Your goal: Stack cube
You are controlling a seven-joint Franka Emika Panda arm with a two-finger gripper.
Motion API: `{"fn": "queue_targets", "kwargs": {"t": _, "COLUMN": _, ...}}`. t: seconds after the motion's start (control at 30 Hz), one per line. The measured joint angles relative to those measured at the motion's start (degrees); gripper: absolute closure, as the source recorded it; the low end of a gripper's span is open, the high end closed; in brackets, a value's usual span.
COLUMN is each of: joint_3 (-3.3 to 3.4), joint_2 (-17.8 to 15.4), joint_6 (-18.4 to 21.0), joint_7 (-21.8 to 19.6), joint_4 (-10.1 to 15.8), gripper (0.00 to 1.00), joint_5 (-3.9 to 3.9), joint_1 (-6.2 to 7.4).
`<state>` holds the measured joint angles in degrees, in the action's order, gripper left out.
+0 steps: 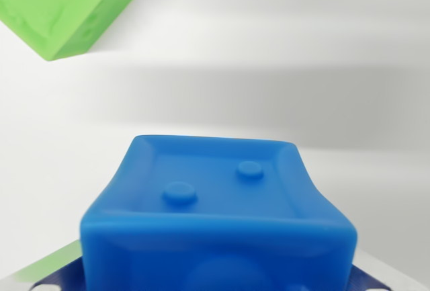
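The blue cube [218, 217] fills the lower middle of the wrist view, very close to the camera, its top face with two round studs turned upward. The green cube [57, 9] lies well apart from it, toward the upper left corner, on the white table [282, 69]. The gripper's edges are visible at the bottom, on both sides of the blue cube, and the gripper holds the blue cube. To stack well, I think the blue cube should be carried directly above the green cube, faces aligned, then lowered slowly.

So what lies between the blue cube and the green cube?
Nothing: the wrist view shows only bare white surface between the blue cube and the green cube.
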<state>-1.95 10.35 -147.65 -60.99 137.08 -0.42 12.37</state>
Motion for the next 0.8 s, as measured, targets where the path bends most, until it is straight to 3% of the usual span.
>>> {"fn": "queue_targets", "kwargs": {"t": 0.8, "joint_3": -1.32, "joint_2": 3.6, "joint_6": 1.6, "joint_7": 8.9, "joint_4": -5.1, "gripper": 1.00, "joint_5": -0.72, "joint_1": 0.47}}
